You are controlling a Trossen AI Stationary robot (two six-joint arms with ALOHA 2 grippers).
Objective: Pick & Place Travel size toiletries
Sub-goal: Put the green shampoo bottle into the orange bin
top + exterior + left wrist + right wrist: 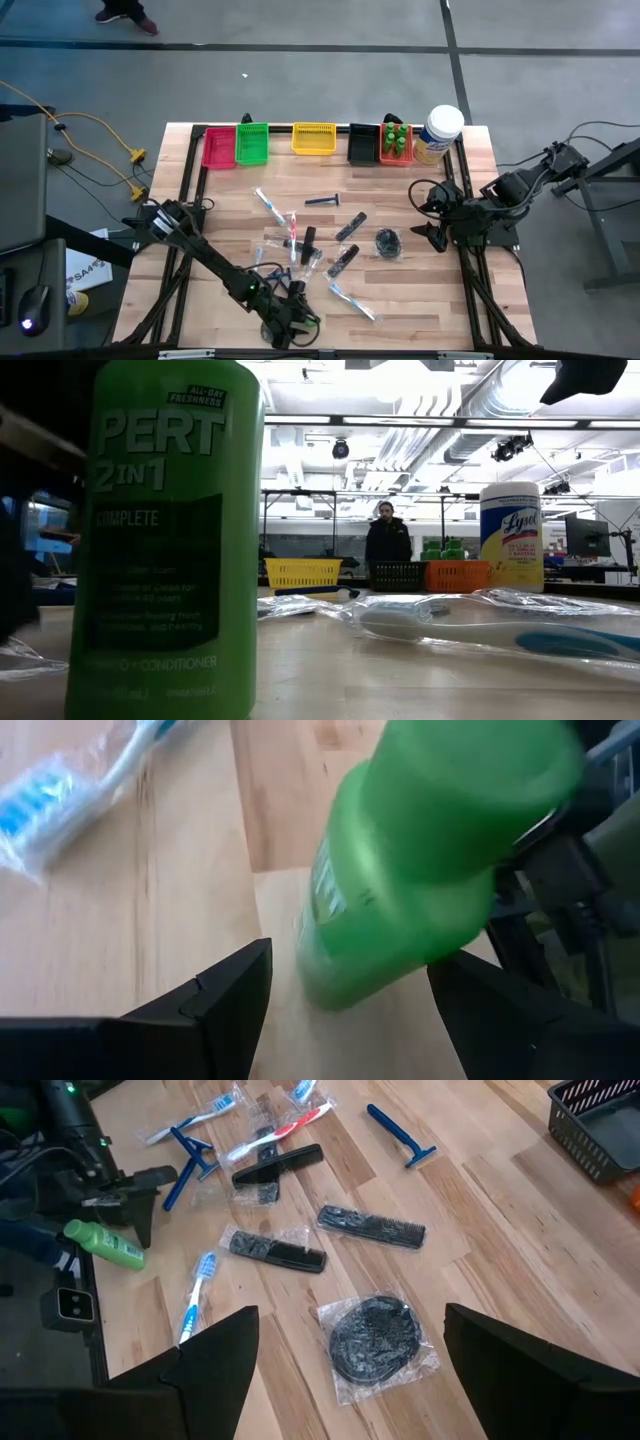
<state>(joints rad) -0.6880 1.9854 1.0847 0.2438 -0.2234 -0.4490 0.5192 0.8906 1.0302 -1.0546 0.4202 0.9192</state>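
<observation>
Wooden tabletop (400,300) carries the whole scene, with a concrete floor around it and a person standing far behind in the low view.

At the near edge, the left gripper (290,325) hangs with its fingers (215,1005) partly open. A green bottle (420,870) stands upright between them; whether either finger touches it cannot be told. The low view shows the same bottle (165,540) standing close to the camera.

Just beside it lies a wrapped toothbrush (355,302). Farther toward the table's middle sit black combs (343,260), more wrapped toothbrushes (270,205), a blue razor (322,200) and a bagged dark puff (388,242).

The right gripper (428,212) waits near the right edge, released and empty, looking over the puff (375,1335) and the combs (372,1226).

Along the far edge stand bins in a row: red (218,147), green (252,143), yellow (314,138), black (363,145) and orange (395,150). The orange one holds upright green bottles (394,134). A white jar (440,132) stands just beside it.
</observation>
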